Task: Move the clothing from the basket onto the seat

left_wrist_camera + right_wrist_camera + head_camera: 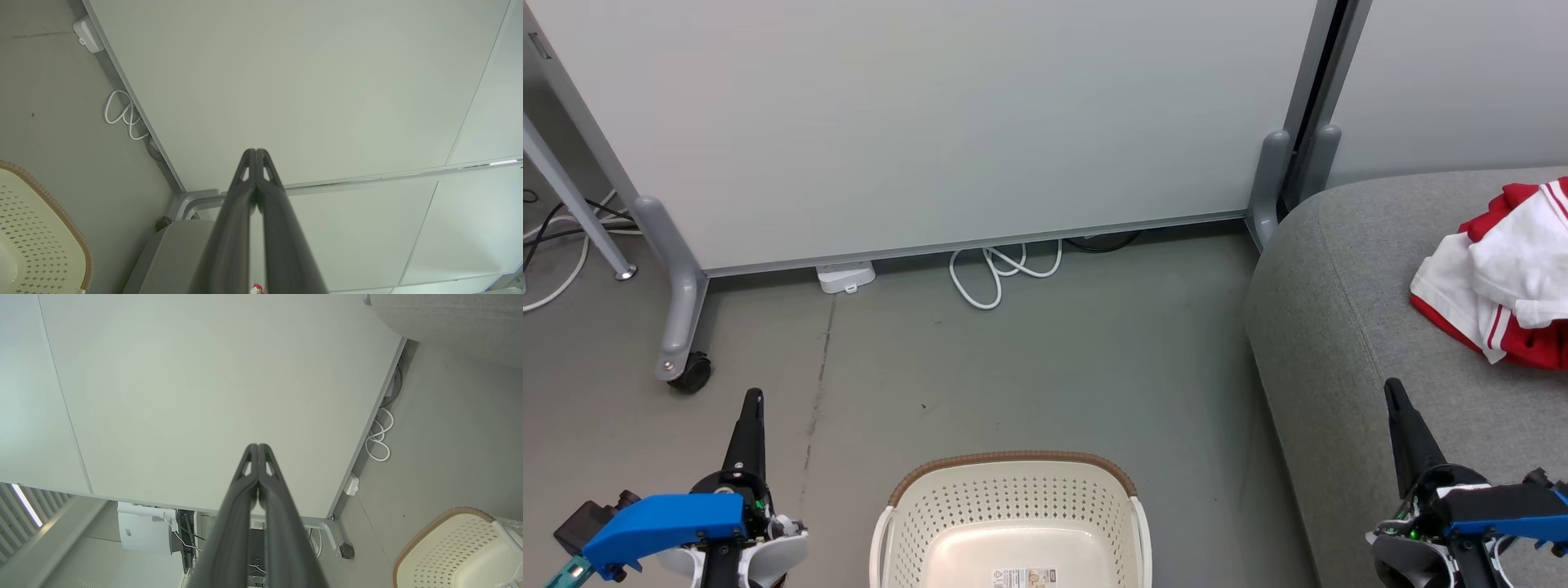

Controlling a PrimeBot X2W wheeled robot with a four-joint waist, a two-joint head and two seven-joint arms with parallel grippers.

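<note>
The red and white clothing (1507,273) lies crumpled on the grey seat (1339,327) at the right edge of the head view. On the floor at bottom centre stands the cream basket (1011,523) with its brown rim; I see only bare plastic and a label inside it. It also shows at the lower left of the left wrist view, basket (36,237), and lower right of the right wrist view, basket (453,551). My left gripper (753,398) is shut and holds nothing, left of the basket. My right gripper (1393,388) is shut and holds nothing, over the seat's front.
A white partition panel (931,122) on grey wheeled feet (682,327) stands behind the basket. A white cable coil (1001,273) and a small white box (845,278) lie at its base. Bare grey floor (1045,376) lies between panel and basket.
</note>
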